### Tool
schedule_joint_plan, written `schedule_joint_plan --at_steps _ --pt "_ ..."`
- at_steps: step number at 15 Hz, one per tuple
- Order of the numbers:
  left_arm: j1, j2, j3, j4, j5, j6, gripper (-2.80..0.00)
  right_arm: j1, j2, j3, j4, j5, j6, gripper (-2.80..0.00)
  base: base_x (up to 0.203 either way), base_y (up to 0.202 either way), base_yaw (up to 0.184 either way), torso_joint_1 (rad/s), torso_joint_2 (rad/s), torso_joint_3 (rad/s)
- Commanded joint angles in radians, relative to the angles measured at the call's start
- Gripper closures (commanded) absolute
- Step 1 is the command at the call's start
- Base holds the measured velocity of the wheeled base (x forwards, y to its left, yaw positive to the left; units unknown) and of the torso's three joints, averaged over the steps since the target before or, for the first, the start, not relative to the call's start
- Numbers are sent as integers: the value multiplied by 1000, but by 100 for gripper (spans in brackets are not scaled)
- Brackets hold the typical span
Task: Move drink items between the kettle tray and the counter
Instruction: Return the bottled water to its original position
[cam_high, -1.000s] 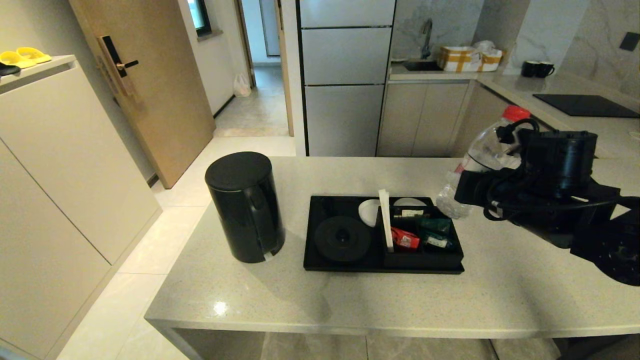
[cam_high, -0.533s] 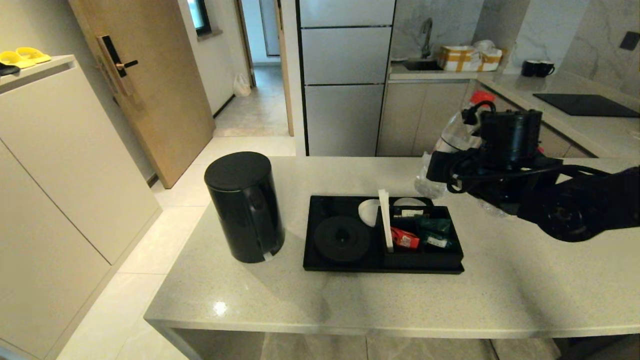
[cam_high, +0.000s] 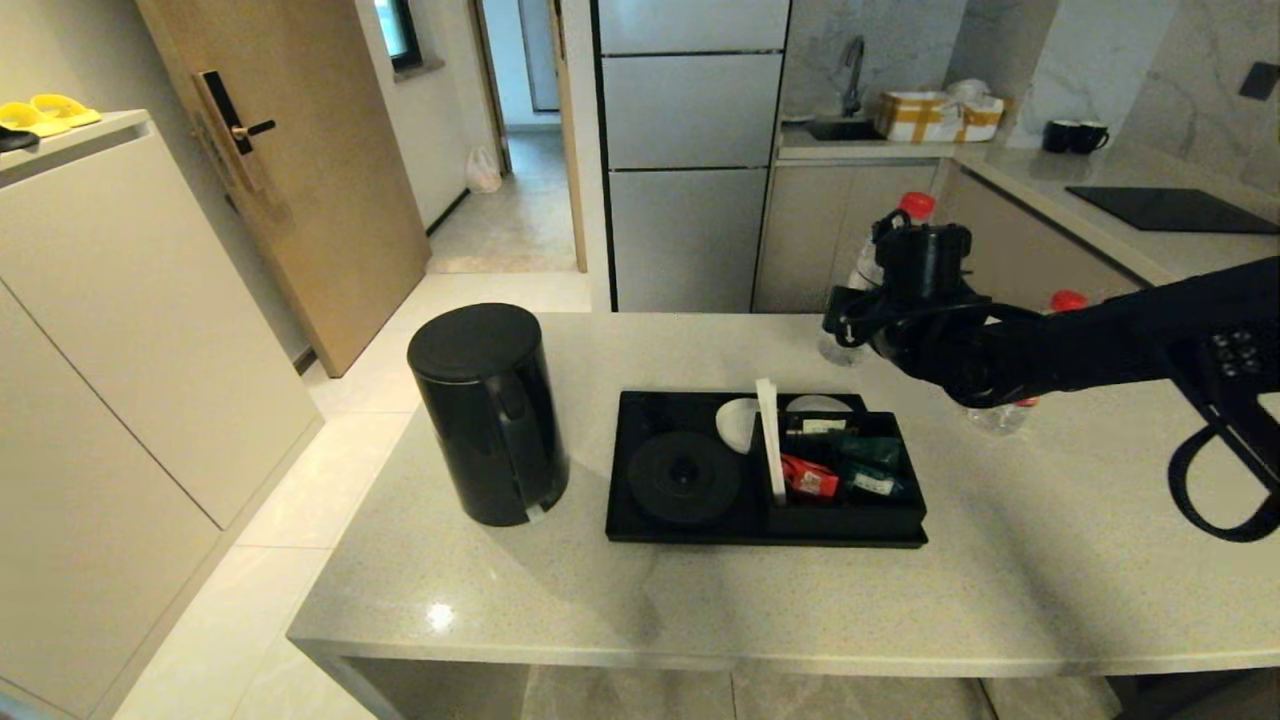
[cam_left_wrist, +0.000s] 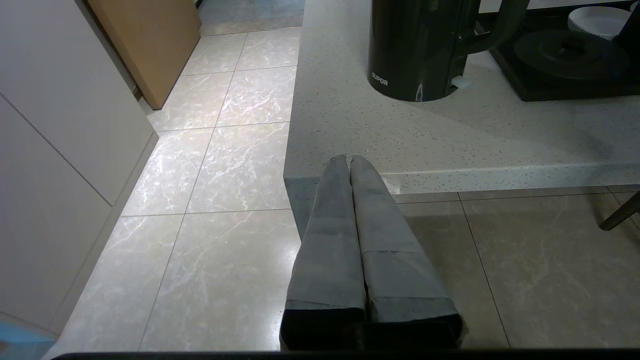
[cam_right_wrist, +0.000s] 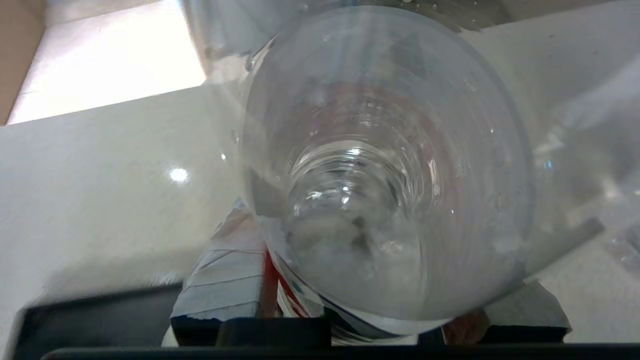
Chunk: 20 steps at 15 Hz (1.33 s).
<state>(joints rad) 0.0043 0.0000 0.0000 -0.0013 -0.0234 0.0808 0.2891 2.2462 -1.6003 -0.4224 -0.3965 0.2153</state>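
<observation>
Left gripper (cam_left_wrist: 350, 165): hanging parked below the near edge of the counter (cam_high: 700, 590), over the tiled floor (cam_left_wrist: 225, 175), fingers pressed flat together with nothing between them. Black electric kettle (cam_high: 489, 413): standing upright on the counter, just beside the left edge of the kettle tray (cam_high: 625, 510) and off its base; in the left wrist view the kettle (cam_left_wrist: 425, 45) is showing its handle turned toward the tray. Kettle tray: lying flat mid-counter, carrying the round kettle base (cam_high: 685, 478) in its left half, the white upright divider strip (cam_high: 769, 438) at the middle, and a boxed compartment (cam_high: 850, 500) on the right holding red and green sachets (cam_high: 835, 472). Two white round dishes (cam_high: 740, 422) are sitting at the far side of the tray. Right gripper (cam_high: 880, 315): reaching in from the right over the far part of the counter, beyond the tray's far right corner, its fingers clamping a clear water bottle (cam_high: 868, 285) with a red cap. This bottle is standing roughly upright, its bottom low at the counter; whether it is touching the stone cannot be told. In the right wrist view the held bottle (cam_right_wrist: 385, 165) is filling the frame between the finger pads (cam_right_wrist: 225, 280). Second water bottle (cam_high: 1000, 412): standing on the counter to the right of the tray, largely hidden behind the right arm, its red cap showing above it.
</observation>
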Motion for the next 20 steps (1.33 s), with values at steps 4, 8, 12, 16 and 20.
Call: schedule_joint_plan --at_steps 4,8,12,16,20 --pt "0 0 1 0 0 0 0 -30 193 -179 58 -35 2 0 0 0 0 0 0 0" --pt "0 0 0 0 0 0 0 -30 223 -181 60 -36 -2 0 0 0 0 0 0 0" --pt "0 0 0 0 0 0 0 -30 225 -179 75 -35 -2 0 0 0 0 0 0 0" --pt "0 0 0 0 0 0 0 -28 231 -167 74 -35 -4 0 0 0 0 0 0 0" --pt "0 0 0 0 0 0 0 -22 233 -157 74 -35 -5 0 0 0 0 0 0 0"
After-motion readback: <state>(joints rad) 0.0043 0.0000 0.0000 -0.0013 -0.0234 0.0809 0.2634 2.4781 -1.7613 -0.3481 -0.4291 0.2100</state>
